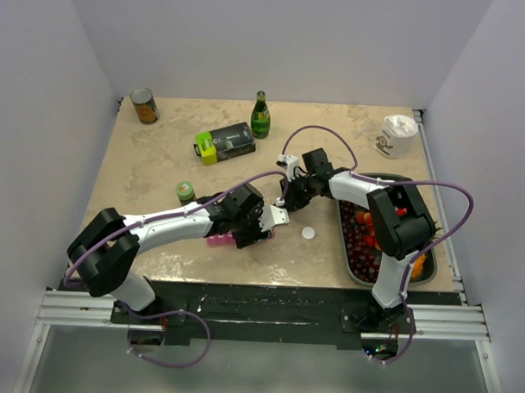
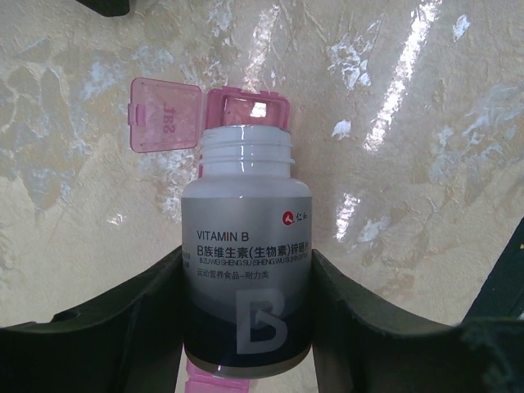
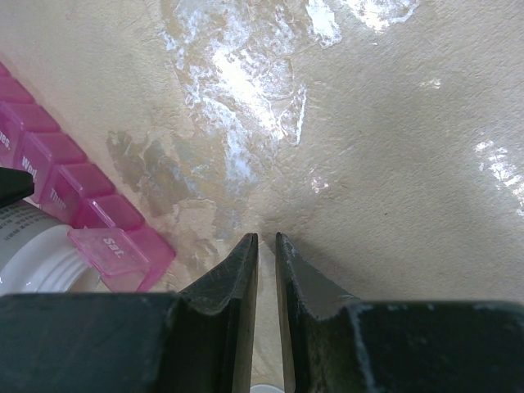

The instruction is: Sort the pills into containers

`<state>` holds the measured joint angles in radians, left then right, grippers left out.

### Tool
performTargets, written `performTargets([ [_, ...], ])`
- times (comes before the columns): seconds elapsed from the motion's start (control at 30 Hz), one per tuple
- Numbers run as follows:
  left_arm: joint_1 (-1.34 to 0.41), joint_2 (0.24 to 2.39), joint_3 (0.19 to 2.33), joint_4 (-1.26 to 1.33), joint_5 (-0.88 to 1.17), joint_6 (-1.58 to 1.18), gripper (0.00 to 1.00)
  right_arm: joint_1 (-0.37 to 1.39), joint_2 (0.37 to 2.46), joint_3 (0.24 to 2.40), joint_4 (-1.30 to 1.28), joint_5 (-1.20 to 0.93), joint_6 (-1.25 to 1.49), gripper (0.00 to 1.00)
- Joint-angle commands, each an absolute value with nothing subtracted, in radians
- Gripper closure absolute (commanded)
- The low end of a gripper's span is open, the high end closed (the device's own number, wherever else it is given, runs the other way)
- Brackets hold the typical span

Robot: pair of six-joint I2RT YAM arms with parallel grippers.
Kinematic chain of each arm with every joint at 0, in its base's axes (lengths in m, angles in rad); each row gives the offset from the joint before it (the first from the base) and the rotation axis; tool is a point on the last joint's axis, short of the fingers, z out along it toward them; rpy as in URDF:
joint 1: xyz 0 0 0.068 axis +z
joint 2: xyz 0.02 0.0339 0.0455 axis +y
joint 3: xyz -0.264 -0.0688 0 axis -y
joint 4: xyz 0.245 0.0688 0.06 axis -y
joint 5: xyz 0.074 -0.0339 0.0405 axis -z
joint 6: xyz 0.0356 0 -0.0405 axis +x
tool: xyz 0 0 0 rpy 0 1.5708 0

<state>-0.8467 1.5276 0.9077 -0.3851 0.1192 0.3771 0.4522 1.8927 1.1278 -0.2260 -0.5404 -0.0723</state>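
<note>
The pink translucent pill-organiser strip (image 1: 216,240) lies on the table under my left wrist. Its end compartment (image 2: 246,110) stands open with the lid (image 2: 164,115) flipped to the left. My left gripper (image 2: 246,327) is shut on an uncapped grey and white Vitamin B bottle (image 2: 246,270), whose mouth points at that open compartment. No pills show. In the right wrist view the organiser (image 3: 74,192) and the bottle's neck (image 3: 33,254) are at the left. My right gripper (image 3: 266,239) is shut and empty, just above the bare table to the right of the strip.
A white bottle cap (image 1: 308,233) lies on the table between the arms. A dark fruit tray (image 1: 343,248) stands at the right. At the back are an orange can (image 1: 145,106), a green bottle (image 1: 261,115), a green-black box (image 1: 225,143), a small green-lidded jar (image 1: 186,191) and a white cup (image 1: 396,135).
</note>
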Motion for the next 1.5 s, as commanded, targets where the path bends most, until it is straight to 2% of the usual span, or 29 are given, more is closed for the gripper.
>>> performTargets([
  [0.0, -0.853, 1.528, 0.951, -0.390, 0.104, 0.377, 1.00, 0.451, 1.902, 1.163, -0.230, -0.534, -0.092, 0.81],
  [1.47, -0.865, 1.537, 0.992, -0.454, 0.054, 0.396, 1.00, 0.451, 1.910, 1.164, -0.233, -0.532, -0.094, 0.80],
])
